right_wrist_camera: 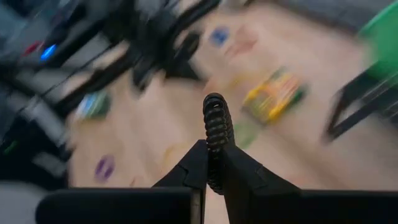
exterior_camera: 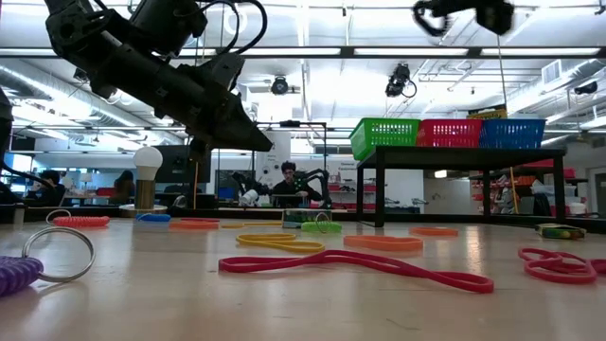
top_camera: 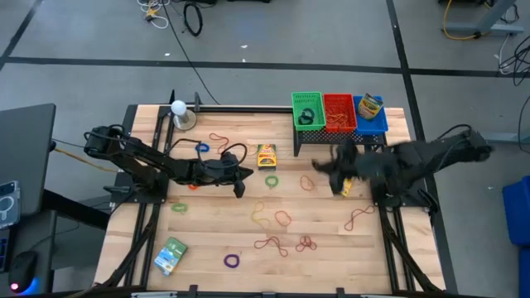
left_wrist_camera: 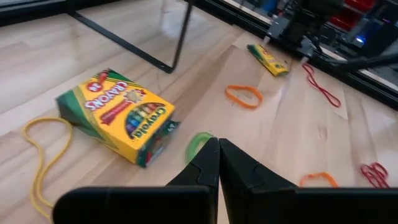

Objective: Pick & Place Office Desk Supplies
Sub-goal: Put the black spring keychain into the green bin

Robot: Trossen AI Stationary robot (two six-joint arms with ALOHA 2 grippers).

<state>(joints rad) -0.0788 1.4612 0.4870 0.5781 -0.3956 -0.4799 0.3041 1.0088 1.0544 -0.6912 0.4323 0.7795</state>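
Rubber bands and small rings in several colours lie scattered over the wooden table (top_camera: 207,248). A yellow crayon box (top_camera: 266,156) lies flat near the table's middle and shows in the left wrist view as crayon box (left_wrist_camera: 121,115). My left gripper (top_camera: 242,178) hovers shut to the left of it, short of a green ring (left_wrist_camera: 198,144). My right gripper (top_camera: 319,165) is raised high over the table's right half, shut on a black coiled ring (right_wrist_camera: 216,121). A green-blue packet (top_camera: 171,255) lies near the front left. My right gripper pinches the black coiled ring between its two fingers by the ring's lower part (right_wrist_camera: 214,163). The rest of the ring stands out past the fingertips, edge-on. The ring is lifted well clear of the table.
Green (top_camera: 307,109), red (top_camera: 339,112) and blue (top_camera: 370,113) baskets stand on a black-legged rack at the far right. A white ball on a round base (top_camera: 179,112) is at the far left. A small yellow crayon pack (top_camera: 346,187) lies under my right arm.
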